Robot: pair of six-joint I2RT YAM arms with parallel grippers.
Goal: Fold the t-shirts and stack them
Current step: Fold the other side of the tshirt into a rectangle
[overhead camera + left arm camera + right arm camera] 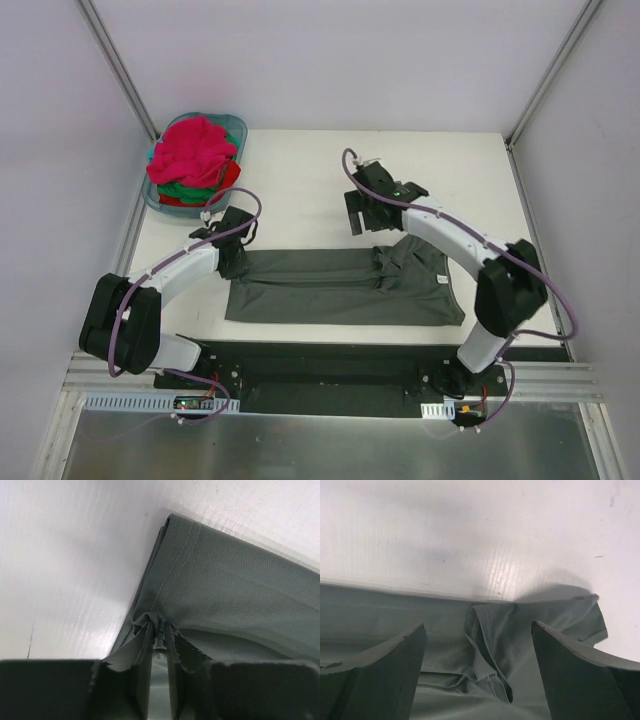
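A dark charcoal grey t-shirt lies folded into a long band across the near part of the white table. My left gripper sits at the band's far left corner. In the left wrist view it is shut, with a bunched fold of the hem of this grey t-shirt pinched at its tips. My right gripper hangs open above the band's far edge, right of the middle. In the right wrist view it holds nothing, and a folded sleeve lies below the gap. Pink-red, green and red t-shirts are heaped in the basket.
The teal plastic basket stands at the table's far left corner. Bare white table stretches between the basket and the grey shirt. A black base plate carrying both arms runs along the near edge. Metal frame posts and pale walls close in the sides.
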